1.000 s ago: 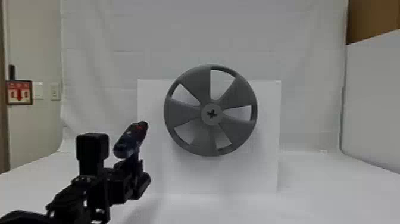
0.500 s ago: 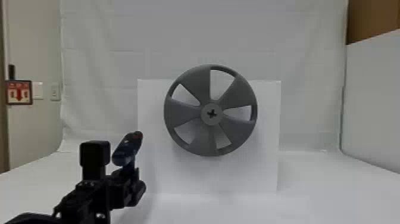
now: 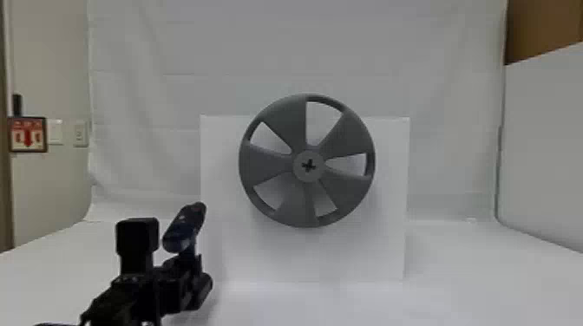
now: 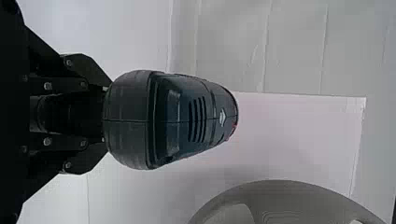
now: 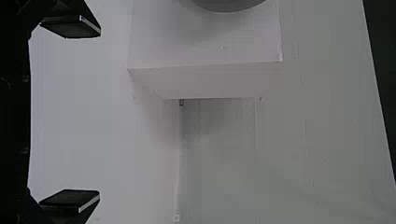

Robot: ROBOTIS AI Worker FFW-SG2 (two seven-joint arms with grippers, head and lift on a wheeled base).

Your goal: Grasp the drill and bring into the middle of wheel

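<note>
At the lower left of the head view is my left gripper [image 3: 184, 264], shut on the handle of the dark blue drill [image 3: 184, 227]. The drill stands upright, left of and lower than the grey wheel [image 3: 277, 130], apart from it. A cross-shaped hole marks the wheel's hub [image 3: 308, 166]. In the left wrist view, the drill's rounded back [image 4: 173, 120] hides the tips of my left gripper [image 4: 100, 115], and part of the wheel [image 4: 280, 198] shows beyond. My right gripper [image 5: 70, 114] is open with nothing between its fingers; the wheel's rim [image 5: 229, 5] appears farther off.
Behind the wheel stands a white box-like panel [image 3: 338, 255] on the white table [image 3: 477, 277]. White cloth [image 3: 195, 43] hangs at the back, and a pale partition [image 3: 546, 151] rises on the right.
My left gripper and the drill have moved down and slightly left in the head view, staying left of the wheel. The wheel has kept its place.
</note>
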